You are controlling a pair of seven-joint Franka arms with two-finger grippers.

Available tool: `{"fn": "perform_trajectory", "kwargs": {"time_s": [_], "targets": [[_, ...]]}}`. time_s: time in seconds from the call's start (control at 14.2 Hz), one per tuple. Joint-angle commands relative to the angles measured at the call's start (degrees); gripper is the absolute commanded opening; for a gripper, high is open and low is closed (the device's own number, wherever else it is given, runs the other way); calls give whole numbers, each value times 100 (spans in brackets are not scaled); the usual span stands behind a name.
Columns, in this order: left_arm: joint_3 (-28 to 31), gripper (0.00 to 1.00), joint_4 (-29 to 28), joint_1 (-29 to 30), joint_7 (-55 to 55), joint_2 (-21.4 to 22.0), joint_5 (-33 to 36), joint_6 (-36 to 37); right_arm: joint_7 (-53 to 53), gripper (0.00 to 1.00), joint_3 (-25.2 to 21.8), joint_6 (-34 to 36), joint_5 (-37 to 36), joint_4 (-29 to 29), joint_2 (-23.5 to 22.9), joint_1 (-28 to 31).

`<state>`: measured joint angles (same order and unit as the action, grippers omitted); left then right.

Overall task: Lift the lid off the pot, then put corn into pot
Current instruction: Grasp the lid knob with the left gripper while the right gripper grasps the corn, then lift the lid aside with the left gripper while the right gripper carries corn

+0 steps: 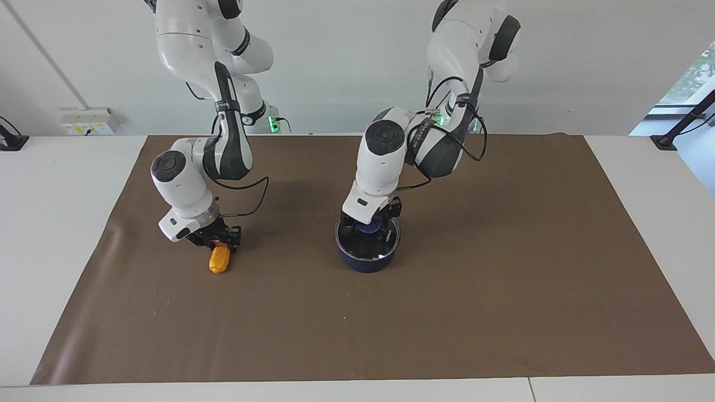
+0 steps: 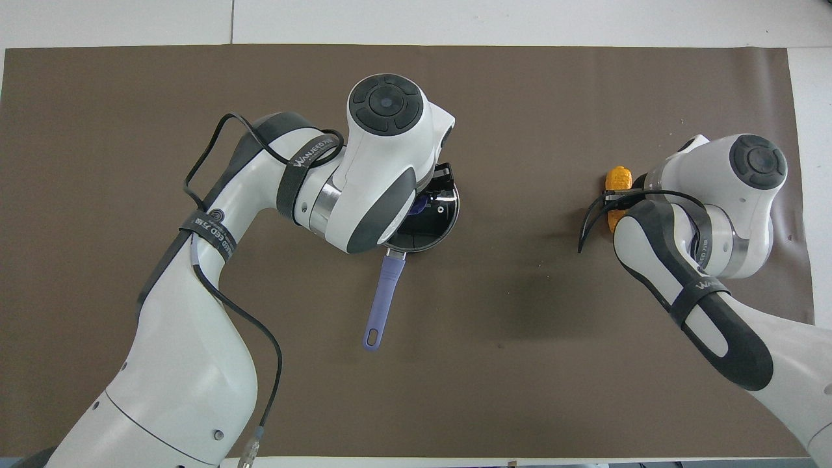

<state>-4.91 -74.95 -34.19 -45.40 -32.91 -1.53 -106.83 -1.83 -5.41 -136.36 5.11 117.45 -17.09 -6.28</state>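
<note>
Right gripper [image 1: 219,241] is down on the corn [image 1: 219,259] near the mat [image 1: 503,312] edge; its fingers are about half open. Open mat separates corn and pot [image 1: 367,260]. Left gripper [image 1: 370,224] straddles the lid [image 1: 373,244] knob; it is still nearly fully open.

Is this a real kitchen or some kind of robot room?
It looks like a robot lab, not a kitchen. Two white robot arms work at a plain table covered with a brown sheet. On it are only a pot with its lid on and a corn.
</note>
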Motion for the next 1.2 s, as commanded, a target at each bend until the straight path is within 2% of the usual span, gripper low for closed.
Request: {"fn": "perform_trajectory", "kwargs": {"time_s": [0.0, 0.14, 0.28, 0.49, 0.56, 0.63, 0.77, 1.12], "targets": [[60, 83, -72, -97, -127, 65, 30, 13, -229, 0, 40, 188, 17, -161, -49, 31], [60, 75, -72, -97, -127, 74, 30, 31, -397, 0, 40, 730, 17, -493, -49, 66], [60, 54, -72, -97, -127, 83, 30, 66, -388, 0, 40, 1347, 34, -924, -93, 13], [60, 26, -72, -97, -127, 83, 39, 101, -379, 0, 40, 1340, 17, -970, -155, -127], [60, 10, -72, -97, -127, 100, 30, 110, -379, 0, 40, 1331, 17, -970, -155, -128], [60, 0, -64, -88, -127, 109, 21, 110, -379, 0, 40, 1313, 17, -970, -155, -136], [69, 0, -37, -70, -127, 205, -5, 136, -370, 0, 40, 1305, 17, -970, -163, -136], [139, 0, 42, 183, -83, 829, -234, 663, -353, 0, 49, 1418, 104, -1048, -155, -154]]}}
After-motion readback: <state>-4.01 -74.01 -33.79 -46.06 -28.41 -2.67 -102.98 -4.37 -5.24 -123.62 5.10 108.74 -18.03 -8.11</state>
